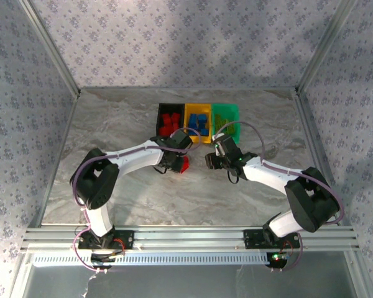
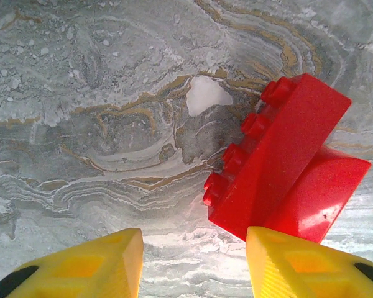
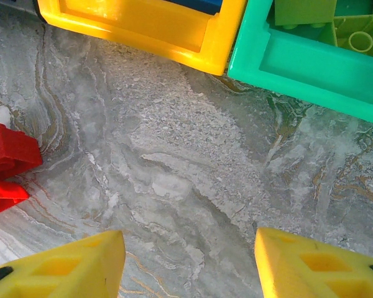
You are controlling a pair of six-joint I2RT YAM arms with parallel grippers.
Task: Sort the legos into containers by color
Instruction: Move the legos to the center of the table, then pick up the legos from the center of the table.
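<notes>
My left tool (image 2: 193,261) is spread just short of the red bricks (image 2: 280,161) on the bench (image 2: 112,124), near the black bin (image 1: 160,110). Right tool (image 3: 189,261) is spread too, empty. Next I'd nudge forward and pinch one.

Row of bins (image 1: 198,105) at table's (image 1: 112,124) far middle, bricks (image 1: 169,122) inside, two loose bricks (image 1: 184,165) touching, before leftmost bin (image 1: 160,121).

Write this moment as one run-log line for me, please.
phase: sorting | left gripper: open, at red legos on table | right gripper: open, over table near green bin
</notes>
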